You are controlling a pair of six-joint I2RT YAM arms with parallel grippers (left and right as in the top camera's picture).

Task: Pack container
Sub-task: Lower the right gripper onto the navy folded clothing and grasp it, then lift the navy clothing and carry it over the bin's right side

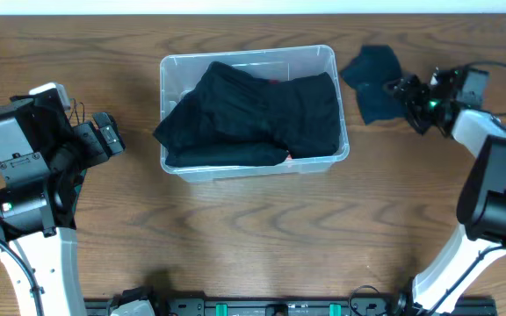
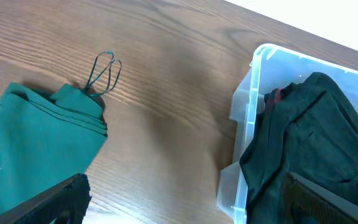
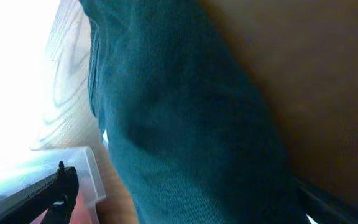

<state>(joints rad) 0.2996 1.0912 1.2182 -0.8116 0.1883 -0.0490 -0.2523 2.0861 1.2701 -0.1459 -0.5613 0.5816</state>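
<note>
At the far left, the left gripper [image 1: 114, 140] hovers above the brown wood-grain surface [image 1: 235, 237], its fingers [image 2: 67, 199] spread wide and holding nothing. In its wrist view, a folded green cloth [image 2: 36, 143] with a thin looped cord [image 2: 104, 71] lies on the surface well below the fingers, apart from the bin. The clear rectangular plastic container [image 1: 253, 169] sits in the middle of the surface towards its far edge. A heap of black folded garments [image 1: 253, 110] fills it, and one edge hangs over the left rim. To its right a crumpled dark teal garment [image 1: 372, 75] lies on the surface near the container's corner. The right gripper [image 1: 401, 95] is at that garment's right edge, its fingers [image 3: 58, 186] wide apart on either side of the cloth and not closed on it.
</note>
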